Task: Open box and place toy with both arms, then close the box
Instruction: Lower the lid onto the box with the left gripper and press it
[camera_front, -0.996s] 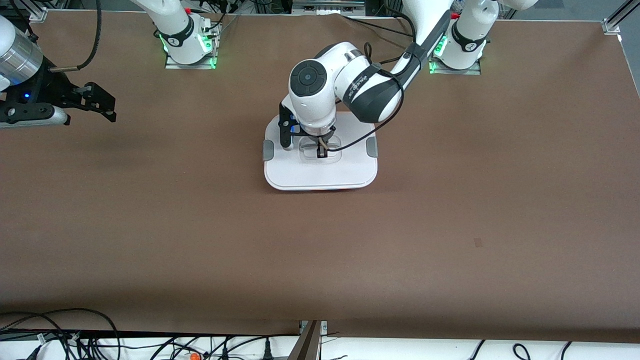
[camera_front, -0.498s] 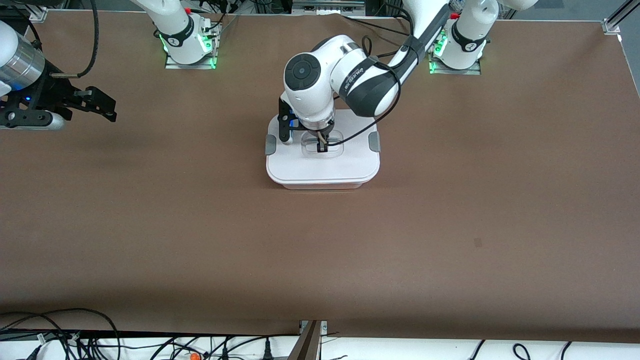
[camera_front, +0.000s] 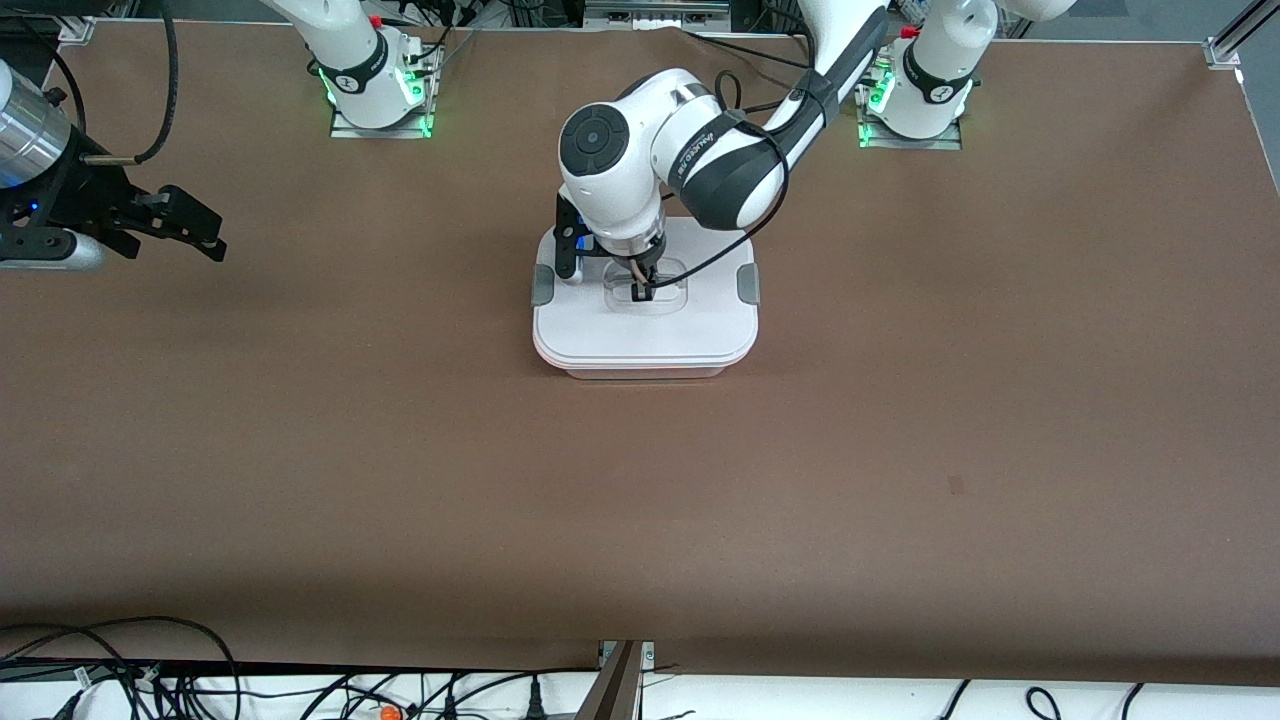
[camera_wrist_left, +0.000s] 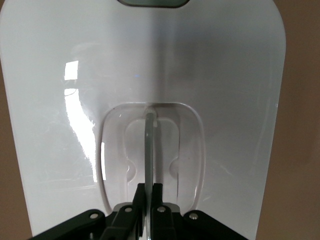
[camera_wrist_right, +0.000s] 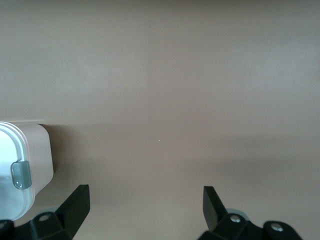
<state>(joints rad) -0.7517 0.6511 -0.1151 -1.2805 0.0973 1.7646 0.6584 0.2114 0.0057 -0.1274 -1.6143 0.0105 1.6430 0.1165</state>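
While lid (camera_front: 645, 325) sits on white box | left pincer (camera_front: 641, 292) clenched on handle (camera_wrist_left: 150, 150) | right pincer (camera_wrist_right: 145, 205) released

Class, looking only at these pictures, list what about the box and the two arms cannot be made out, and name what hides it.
- Toy: unseen in every view; the white lid covers the box.
- Lid edge nearest the bases: front view, hidden by the left arm.
- Left gripper body: cut off by the left wrist view's edge.
- Right arm: cut off by the front view's edge.
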